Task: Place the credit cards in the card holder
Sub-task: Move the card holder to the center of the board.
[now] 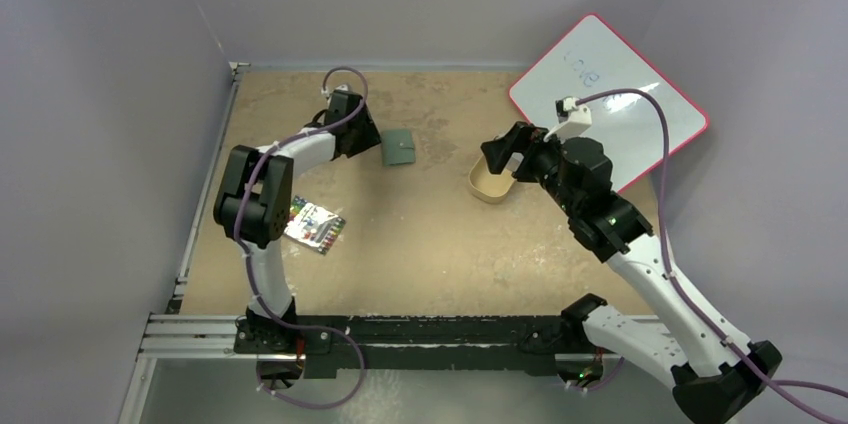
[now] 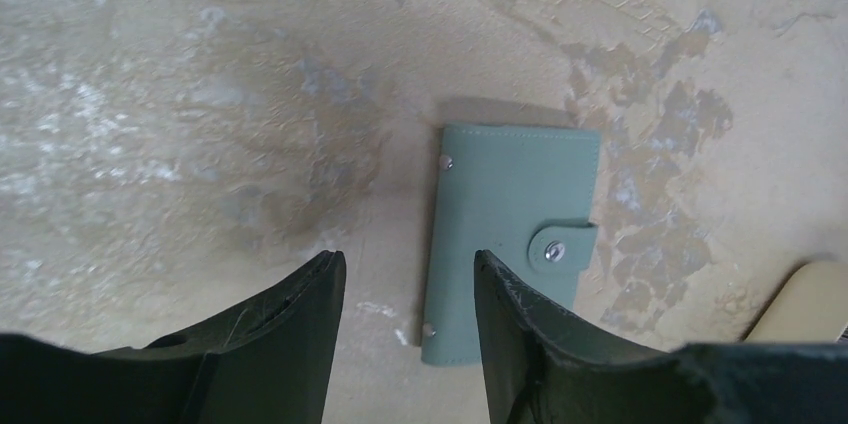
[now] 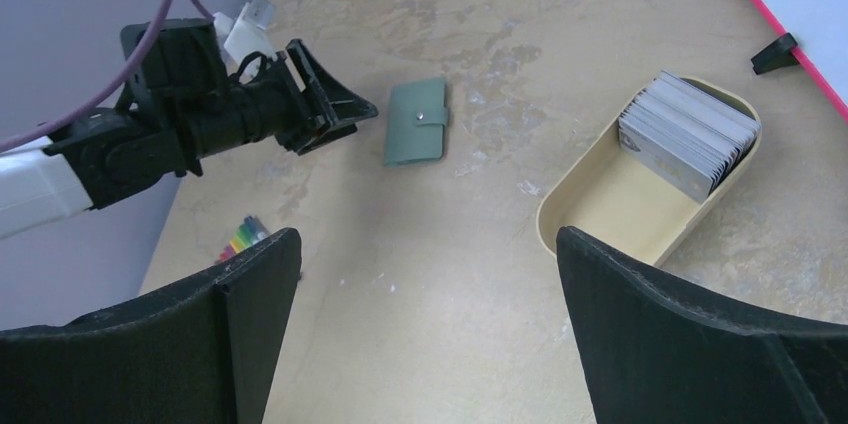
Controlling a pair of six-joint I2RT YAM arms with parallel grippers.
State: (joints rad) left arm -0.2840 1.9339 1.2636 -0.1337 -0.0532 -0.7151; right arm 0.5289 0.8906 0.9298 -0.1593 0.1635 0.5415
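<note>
The card holder (image 2: 510, 214), a dull-green wallet with its snap tab fastened, lies flat and shut on the table (image 1: 430, 244). My left gripper (image 2: 410, 269) is open at its near left edge, and the right finger (image 2: 500, 294) overlaps the wallet's corner. From above, the left gripper (image 1: 366, 140) sits just left of the card holder (image 1: 400, 147). The credit cards (image 3: 685, 134) stand as a grey stack in the tan tray (image 3: 600, 209). My right gripper (image 3: 428, 244) is wide open and empty, and it hovers by the tray (image 1: 485, 192).
A whiteboard (image 1: 610, 94) with a pink rim leans at the back right, close behind the right arm. A pack of coloured markers (image 1: 314, 224) lies near the left arm's elbow. The side wall runs along the table's left edge.
</note>
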